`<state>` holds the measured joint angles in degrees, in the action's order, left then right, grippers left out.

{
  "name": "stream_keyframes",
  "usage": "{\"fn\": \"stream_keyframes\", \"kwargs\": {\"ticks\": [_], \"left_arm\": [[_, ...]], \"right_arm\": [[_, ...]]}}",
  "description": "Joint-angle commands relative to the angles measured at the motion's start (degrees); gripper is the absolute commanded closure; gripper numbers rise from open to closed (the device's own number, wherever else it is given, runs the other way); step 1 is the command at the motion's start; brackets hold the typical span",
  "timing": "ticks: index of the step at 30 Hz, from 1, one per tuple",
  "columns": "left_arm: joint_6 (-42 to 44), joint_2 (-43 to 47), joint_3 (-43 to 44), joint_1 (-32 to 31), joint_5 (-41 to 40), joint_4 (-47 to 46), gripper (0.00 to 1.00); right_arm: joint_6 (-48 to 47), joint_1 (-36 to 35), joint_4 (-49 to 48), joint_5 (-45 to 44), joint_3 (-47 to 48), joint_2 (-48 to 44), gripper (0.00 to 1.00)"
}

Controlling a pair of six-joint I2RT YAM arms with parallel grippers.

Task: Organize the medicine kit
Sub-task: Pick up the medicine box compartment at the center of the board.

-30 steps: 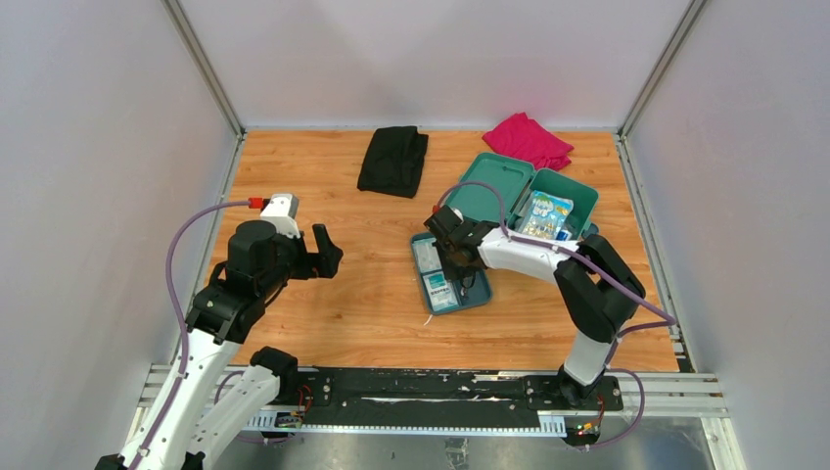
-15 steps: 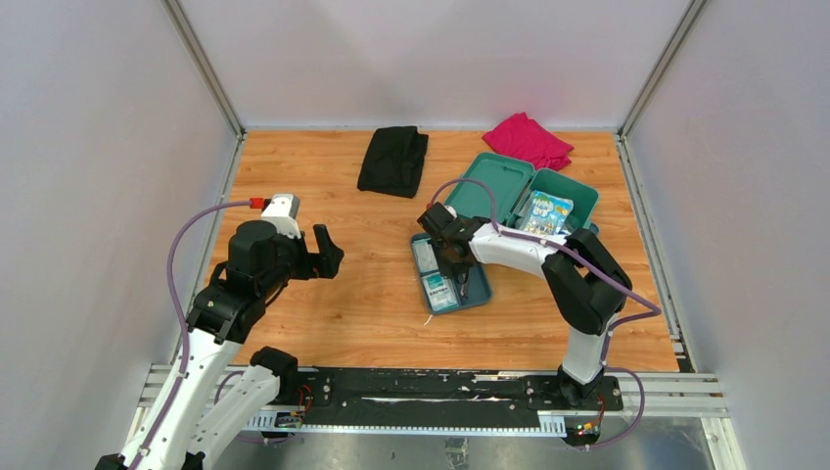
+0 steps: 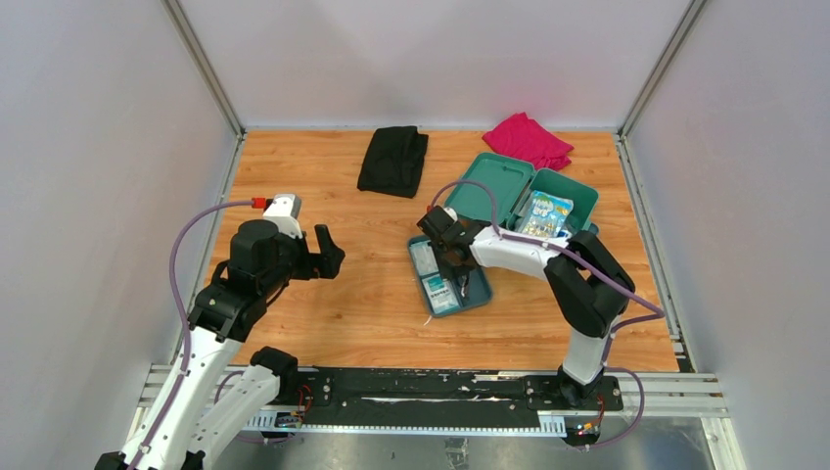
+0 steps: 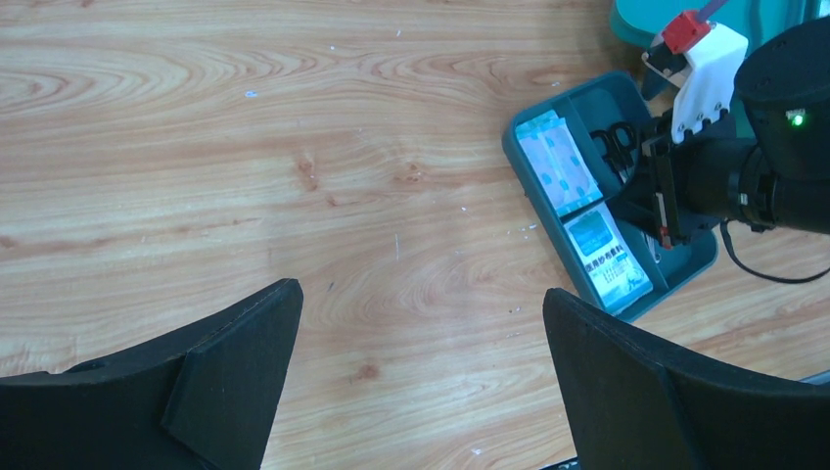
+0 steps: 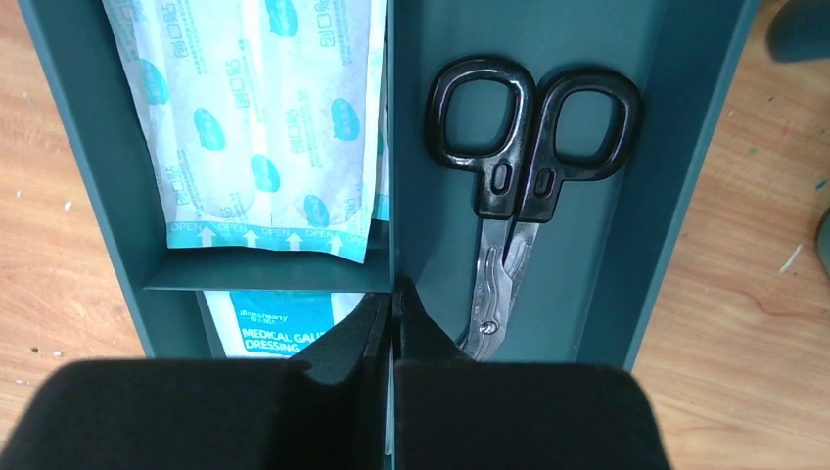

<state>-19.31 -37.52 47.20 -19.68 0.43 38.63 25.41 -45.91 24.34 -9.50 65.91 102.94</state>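
The teal medicine kit [image 3: 563, 192] stands open at the right back, lid [image 3: 494, 184] flat beside it and a colourful packet inside. Its inner tray [image 3: 480, 294] lies on the table in front, holding black-handled scissors [image 5: 519, 166], bandage packets [image 5: 254, 117] and a gauze dressing [image 5: 279, 328]. My right gripper [image 5: 392, 294] is shut on the tray's middle divider [image 5: 390, 147], one finger on each side. In the top view the right gripper [image 3: 452, 262] sits over the tray. My left gripper [image 4: 421, 294] hangs open above bare wood, left of the tray [image 4: 587, 103].
A black folded cloth [image 3: 393, 160] lies at the back centre and a pink one [image 3: 529, 140] at the back right, behind the kit. Grey walls close in three sides. Bare wooden table [image 3: 333, 313] lies between the two arms.
My right gripper has shifted slightly left over the tray and closed fully on the divider. The left arm has stayed still.
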Motion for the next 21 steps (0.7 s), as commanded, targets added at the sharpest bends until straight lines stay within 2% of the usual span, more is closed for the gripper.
{"fn": "stream_keyframes", "kwargs": {"ticks": [1, 5, 10, 21], "left_arm": [[0.15, 0.07, -0.35, -0.18, -0.05, -1.23, 0.0], [0.0, 0.54, -0.11, -0.18, -1.04, -0.74, 0.0], [-0.54, 2.53, 0.17, -0.18, -5.1, 0.09, 0.0], [-0.99, 3.81, 0.44, -0.18, -7.19, 0.6, 0.0]], "right_arm": [[1.52, -5.43, 3.86, -5.16, -0.08, -2.79, 1.0], [4.1, -10.21, 6.1, -9.43, 3.25, -3.24, 1.0], [6.86, -12.78, 8.25, -7.59, 8.58, -4.03, 1.0], [12.92, -11.27, 24.31, -15.51, 23.42, -8.38, 1.0]]}}
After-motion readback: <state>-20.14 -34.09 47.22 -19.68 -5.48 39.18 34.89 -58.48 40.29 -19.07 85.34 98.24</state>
